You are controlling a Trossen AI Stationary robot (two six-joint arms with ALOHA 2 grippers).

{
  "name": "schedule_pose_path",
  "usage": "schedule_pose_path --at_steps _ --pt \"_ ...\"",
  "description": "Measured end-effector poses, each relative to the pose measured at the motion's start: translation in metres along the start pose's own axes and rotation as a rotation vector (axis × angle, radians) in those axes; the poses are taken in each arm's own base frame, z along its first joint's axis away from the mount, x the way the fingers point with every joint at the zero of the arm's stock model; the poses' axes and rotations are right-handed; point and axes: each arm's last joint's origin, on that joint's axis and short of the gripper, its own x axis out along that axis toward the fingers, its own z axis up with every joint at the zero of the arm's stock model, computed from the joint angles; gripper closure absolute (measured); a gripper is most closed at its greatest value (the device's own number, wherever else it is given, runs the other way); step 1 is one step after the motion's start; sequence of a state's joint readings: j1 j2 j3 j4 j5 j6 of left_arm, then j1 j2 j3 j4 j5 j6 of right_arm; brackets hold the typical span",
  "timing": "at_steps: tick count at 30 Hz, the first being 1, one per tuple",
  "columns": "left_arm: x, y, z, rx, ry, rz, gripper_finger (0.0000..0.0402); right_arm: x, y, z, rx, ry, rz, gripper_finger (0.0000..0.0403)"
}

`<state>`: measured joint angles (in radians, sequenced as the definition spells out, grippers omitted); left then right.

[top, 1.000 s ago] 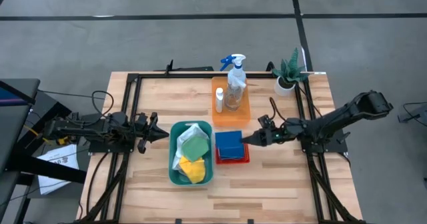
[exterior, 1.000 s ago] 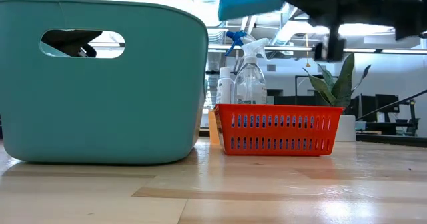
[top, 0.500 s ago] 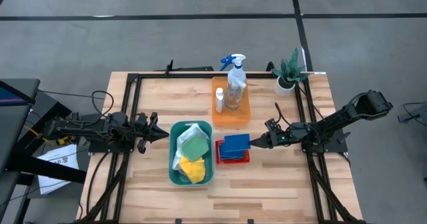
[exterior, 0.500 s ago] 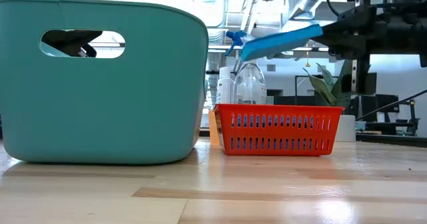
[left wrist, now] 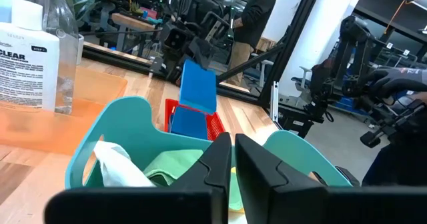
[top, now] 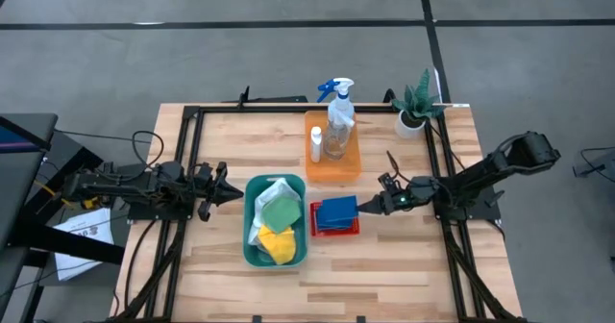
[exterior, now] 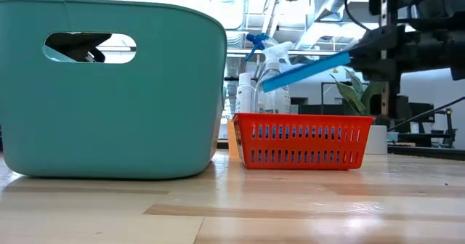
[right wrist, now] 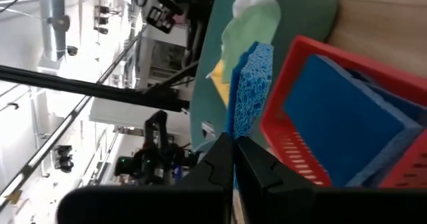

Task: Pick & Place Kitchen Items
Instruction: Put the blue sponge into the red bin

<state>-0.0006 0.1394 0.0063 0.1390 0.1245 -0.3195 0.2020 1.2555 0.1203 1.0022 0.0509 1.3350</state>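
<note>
holding a blue sponge by one edge, the right gripper has its two fingers pinched tight on it, just over the red basket. the sponge is tilted, with the far end lower than the held end, as the low view shows. it could go wrong here: the sponge is soft and held only at the rim, so it may flop, catch the basket wall, and land half out. if the fingers let go too high it may bounce off the other blue sponge already lying in the basket. a push on the basket could also slide it, since it is light.

the held sponge is flat, bright blue and full of little holes along its edge.

next to the red basket stands the teal bin with the green cloth, the yellow cloth and the white cloth inside. the left gripper waits just beside that bin, fingers together and holding nothing.

farther back, the orange tray holds the spray bottle and the small white bottle. the plant sits at the far corner.
</note>
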Motion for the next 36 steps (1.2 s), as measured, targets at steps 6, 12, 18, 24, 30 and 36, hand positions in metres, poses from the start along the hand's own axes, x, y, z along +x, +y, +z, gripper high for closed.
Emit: schedule_pose_path --at_steps 6,12,18,24,30,36 --pt "0.000 0.000 0.000 0.000 0.000 0.000 0.0386 0.017 -0.005 0.000 0.003 -0.017 0.046 0.0403" --pt "0.000 0.000 0.000 0.000 0.000 0.000 0.0385 0.031 -0.017 -0.004 0.053 -0.023 0.082 0.0403" --pt "0.000 0.000 0.000 0.000 0.000 0.000 0.0385 0.036 -0.022 -0.005 0.078 -0.024 0.086 0.0403" --pt "0.000 0.000 0.000 0.000 0.000 0.000 0.0386 0.033 -0.028 -0.006 0.077 -0.023 0.040 0.0403" --pt "0.000 0.000 0.000 0.000 0.000 0.000 0.0386 0.032 -0.030 -0.007 0.078 -0.033 0.017 0.0403" --pt "0.000 0.000 0.000 0.000 0.000 0.000 0.0386 0.030 -0.033 -0.007 0.078 -0.030 0.003 0.0403"
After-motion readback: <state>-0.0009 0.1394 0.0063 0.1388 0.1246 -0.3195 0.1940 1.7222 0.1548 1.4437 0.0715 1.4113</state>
